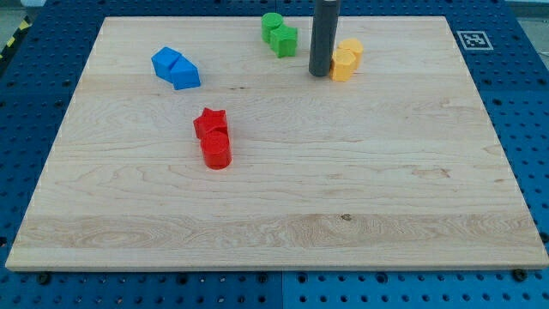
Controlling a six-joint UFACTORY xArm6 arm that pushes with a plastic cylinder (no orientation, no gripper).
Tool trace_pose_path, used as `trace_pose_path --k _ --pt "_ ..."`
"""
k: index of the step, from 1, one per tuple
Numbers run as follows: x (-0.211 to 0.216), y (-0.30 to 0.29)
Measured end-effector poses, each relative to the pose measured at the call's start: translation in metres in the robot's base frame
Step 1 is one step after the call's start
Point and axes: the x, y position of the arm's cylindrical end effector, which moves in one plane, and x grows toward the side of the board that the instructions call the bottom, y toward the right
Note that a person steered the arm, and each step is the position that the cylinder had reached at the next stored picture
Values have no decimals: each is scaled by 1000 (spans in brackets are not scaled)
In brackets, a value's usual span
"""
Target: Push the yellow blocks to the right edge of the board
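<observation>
The rod point(324, 34) comes straight down from the view's top, upright, and my tip point(320, 74) rests on the board point(283, 215) just left of the yellow blocks point(346, 59). There are no jaws to speak of, only the bare rod end, and it looks to be touching the nearer yellow block, though I cannot quite tell from here. The two yellow blocks sit pressed together near the board's top edge, right of centre and well short of the right edge. The green blocks point(279, 34) stand near the rod on its left. The blue blocks point(176, 68) lie toward the upper left, and a red star point(210, 122) touches a red cylinder point(216, 149) left of centre.
</observation>
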Motion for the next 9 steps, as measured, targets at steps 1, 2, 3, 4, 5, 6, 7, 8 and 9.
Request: trace_pose_path --k 1,2,3,4,5,6,7,8,9 --pt "24 0" --pt "28 0" --pt "25 0" --pt "7 0" --pt "-8 0" --pt "-15 1" --pt "-22 4" --pt "-32 11" --pt "-47 23"
